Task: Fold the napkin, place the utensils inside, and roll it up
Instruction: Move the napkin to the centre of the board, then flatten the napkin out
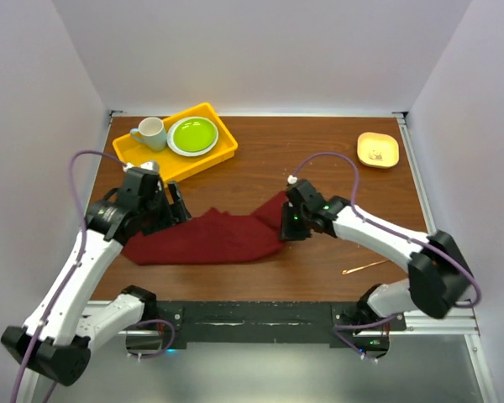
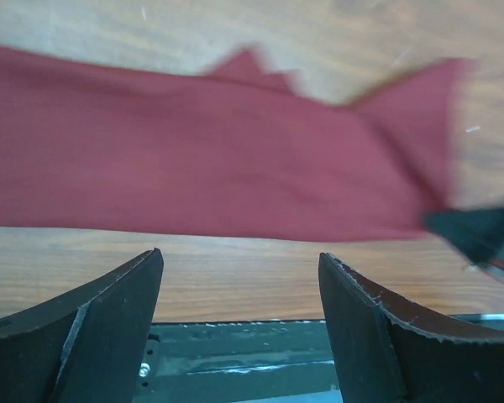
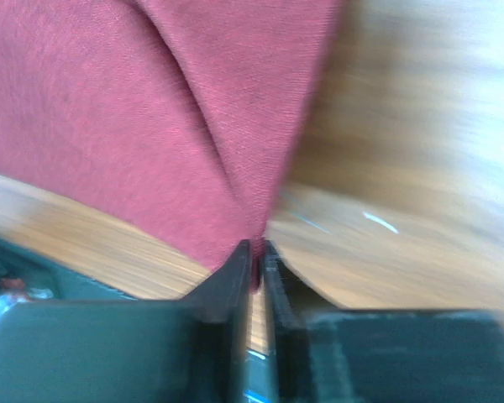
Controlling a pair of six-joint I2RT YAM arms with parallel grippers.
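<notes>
Right wrist view, right fingers point(image 3: 233, 281) pinching napkin point(image 3: 151, 109) corner, left fingers point(image 2: 118, 323) spread, napkin beyond.

Upper centre of top view: bare table point(image 1: 319, 168) between yellow tray point(image 1: 223, 155) and small yellow dish point(image 1: 377, 149), open passage. Upper left blocked by tray with mug point(image 1: 150, 132) and green plate point(image 1: 192, 135). Lower centre: napkin point(image 1: 210, 238), right gripper point(image 1: 286, 230) pinching its right corner, left gripper point(image 1: 181, 208) spread wide at its left end. Lower right: fork point(image 1: 365, 267) beside right arm point(image 1: 378, 235). White walls point(image 1: 34, 126) close left, right and far sides.
</notes>
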